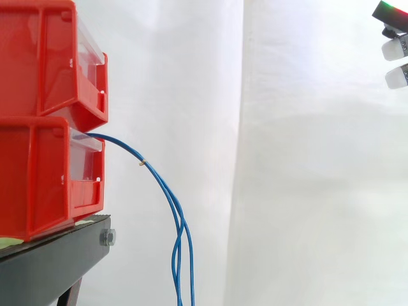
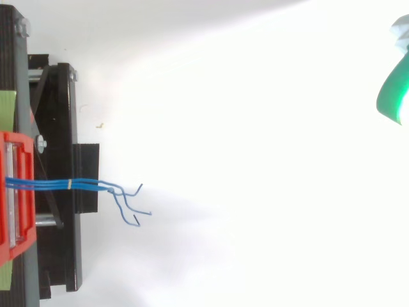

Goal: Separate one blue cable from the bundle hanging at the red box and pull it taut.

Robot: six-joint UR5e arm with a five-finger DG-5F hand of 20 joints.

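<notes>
A bundle of blue cables comes out of the lower red bin and droops down past the black stand. A small tan band ties the strands together near the bin. In the top view the blue cables run right from the red bin, and three loose ends fan out beyond the band. The hand sits at the upper right edge of the side view, far from the cables and well above them. In the top view the hand shows green at the right edge.
A second red bin is stacked on the lower one. Both rest on the black stand, which has a bolt at its front corner. A white curtain forms the backdrop, with wide room between cables and hand.
</notes>
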